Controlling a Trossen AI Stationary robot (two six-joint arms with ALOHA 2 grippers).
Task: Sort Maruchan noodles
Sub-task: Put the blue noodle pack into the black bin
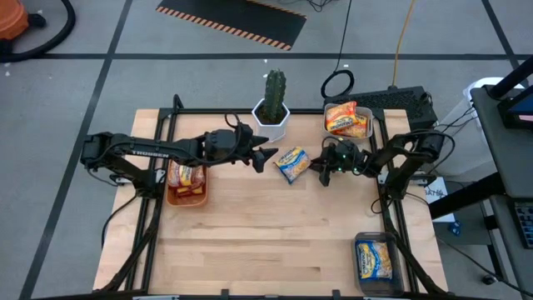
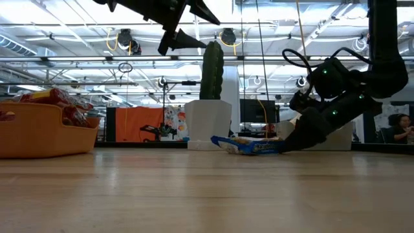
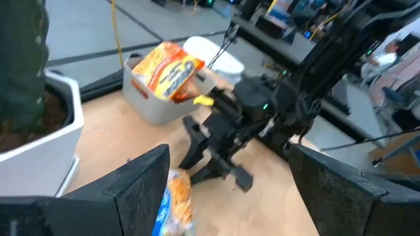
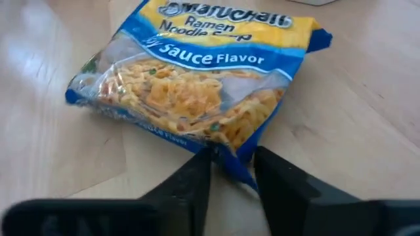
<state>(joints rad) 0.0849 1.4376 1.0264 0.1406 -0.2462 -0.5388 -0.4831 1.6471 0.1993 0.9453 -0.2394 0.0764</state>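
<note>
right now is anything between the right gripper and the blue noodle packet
Nothing visible. The right gripper is already at the blue noodle packet, fingers straddling its near edge on the bare table.

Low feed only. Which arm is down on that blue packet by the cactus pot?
Observer: The right pincer. The left pincer hangs open, raised, beside the blue packet.
Operator: Gripped?
Observer: Not yet. The right wrist view shows its fingers apart, straddling the packet's near corner.
Operator: Where do blues go?
Observer: Probably the clear bin at the table's front right corner; it already holds same-coloured packets.
</note>
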